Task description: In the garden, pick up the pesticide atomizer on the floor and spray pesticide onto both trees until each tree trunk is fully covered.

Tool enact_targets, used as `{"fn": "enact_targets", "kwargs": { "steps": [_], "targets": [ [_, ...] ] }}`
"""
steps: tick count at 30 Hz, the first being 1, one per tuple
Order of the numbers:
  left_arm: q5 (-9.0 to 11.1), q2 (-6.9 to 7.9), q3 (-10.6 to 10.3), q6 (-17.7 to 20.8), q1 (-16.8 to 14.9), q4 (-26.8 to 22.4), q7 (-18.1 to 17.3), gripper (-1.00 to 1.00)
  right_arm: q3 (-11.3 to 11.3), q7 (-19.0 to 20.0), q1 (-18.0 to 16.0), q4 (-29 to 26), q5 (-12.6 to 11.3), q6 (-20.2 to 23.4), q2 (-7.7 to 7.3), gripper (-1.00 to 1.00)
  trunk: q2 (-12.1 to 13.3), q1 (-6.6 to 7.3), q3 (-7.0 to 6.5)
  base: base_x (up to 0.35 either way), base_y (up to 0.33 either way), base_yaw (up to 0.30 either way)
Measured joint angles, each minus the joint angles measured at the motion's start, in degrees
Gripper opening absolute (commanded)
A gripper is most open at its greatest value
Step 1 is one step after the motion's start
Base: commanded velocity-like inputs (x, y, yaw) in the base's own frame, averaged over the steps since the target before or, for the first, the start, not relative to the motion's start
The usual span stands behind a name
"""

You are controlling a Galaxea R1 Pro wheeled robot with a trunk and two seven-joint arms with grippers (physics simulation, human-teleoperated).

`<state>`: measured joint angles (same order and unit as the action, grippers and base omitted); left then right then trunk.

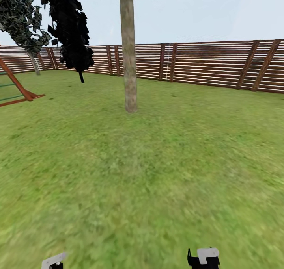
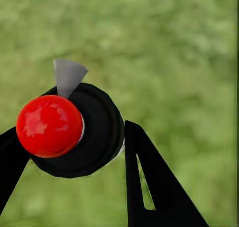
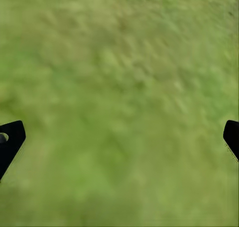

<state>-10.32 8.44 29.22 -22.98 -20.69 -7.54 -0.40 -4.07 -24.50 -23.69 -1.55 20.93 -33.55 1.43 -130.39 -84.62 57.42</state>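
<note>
Red-knobbed black round atomizer (image 2: pixel 74 132) sits clamped between left end effector (image 2: pixel 69 147) fingers, grey nozzle tab sticking out sideways; long axis runs toward the camera. Looks rigid, light, slick plastic, best held round the body. Right end effector (image 3: pixel 119 137) spread apart over green grass floor (image 3: pixel 119 62). Mottled grey-tan trunk (image 1: pixel 128 56) ahead

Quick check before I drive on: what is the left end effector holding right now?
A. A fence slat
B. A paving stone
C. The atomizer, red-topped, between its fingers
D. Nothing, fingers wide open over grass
C: in the left wrist view the atomizer, with its red cap and black body, sits between the black fingers of the left end effector, above blurred grass.
</note>
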Motion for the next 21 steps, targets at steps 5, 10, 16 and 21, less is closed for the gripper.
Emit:
{"fn": "enact_targets", "kwargs": {
  "steps": [5, 10, 16, 21],
  "targets": [
    [0.0, 0.0, 0.02, 0.0, 0.0, 0.0, 0.0, -1.0, 0.01, 0.01, 0.0, 0.0, 0.0, 0.0, 0.05, 1.0, 0.0, 0.0, 0.0, 0.346, 0.0, 0.0],
    [0.0, 0.0, 0.02, 0.0, 0.0, 0.0, 0.0, -1.0, 0.01, 0.02, 0.0, 0.0, 0.0, 0.0, 0.05, 1.0, 0.0, 0.0, 0.0, 0.346, 0.0, 0.0],
    [-0.01, -0.05, -0.01, 0.0, 0.0, 0.01, 0.0, -1.0, 0.01, 0.0, 0.0, 0.0, 0.0, 0.0, 0.07, 1.0, 0.0, 0.0, 0.0, 0.346, 0.0, 0.0],
    [0.0, -0.05, 0.0, 0.0, 0.0, 0.0, 0.0, -1.0, 0.01, 0.0, 0.0, 0.0, 0.0, 0.0, 0.13, 1.0, 0.0, 0.0, 0.0, 0.346, 0.0, 0.0]
  ]
}}
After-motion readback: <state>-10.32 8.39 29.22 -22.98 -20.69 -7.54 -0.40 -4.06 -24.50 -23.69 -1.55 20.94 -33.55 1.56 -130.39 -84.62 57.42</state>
